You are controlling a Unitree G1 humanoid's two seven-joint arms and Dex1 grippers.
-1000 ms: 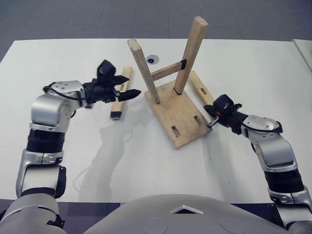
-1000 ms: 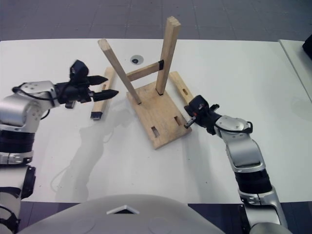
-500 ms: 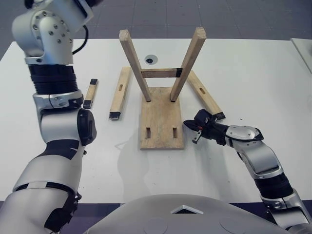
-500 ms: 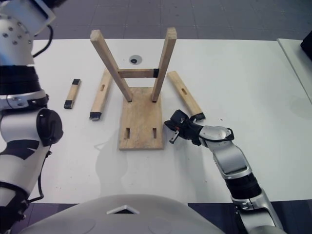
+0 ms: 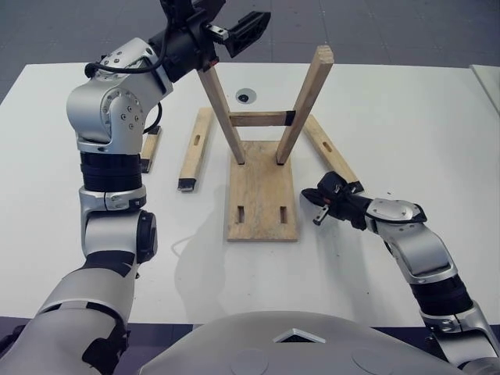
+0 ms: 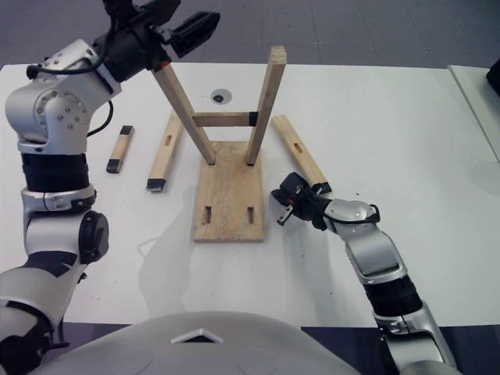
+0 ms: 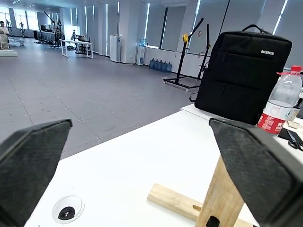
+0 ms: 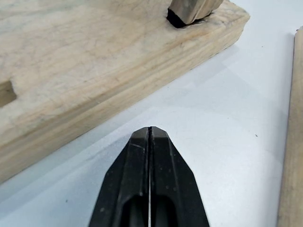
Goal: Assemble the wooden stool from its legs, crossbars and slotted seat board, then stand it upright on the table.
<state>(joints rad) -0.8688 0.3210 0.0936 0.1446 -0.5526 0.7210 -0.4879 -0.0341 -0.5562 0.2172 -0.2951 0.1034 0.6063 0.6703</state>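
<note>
One white table (image 5: 406, 117) is carrying everything. The slotted seat board (image 5: 262, 191) is lying flat at mid-table, long axis running near to far.

Two legs are standing in the board's far slots. The left upright leg (image 5: 224, 117) is leaning left and the right upright leg (image 5: 303, 105) is leaning right. A crossbar (image 5: 258, 119) is bridging them about halfway up. The two near slots (image 5: 241, 212) are sitting open.

Two more legs are lying loose on the table. The left loose leg (image 5: 193, 148) is lying just left of the board. The right loose leg (image 5: 332, 156) is lying right of the board, angling away to the near right. A short crossbar (image 6: 119, 148) is lying further left, well apart from the board.

The left gripper (image 5: 242, 30) is hanging high above the far side of the table, near the top of the left upright leg. Its fingers (image 7: 33, 156) are spreading wide and gripping nothing.

The right gripper (image 8: 149, 137) is sitting low over the table, just right of the board's right edge and not touching it. Its fingers are pressing fully together and holding nothing.
</note>
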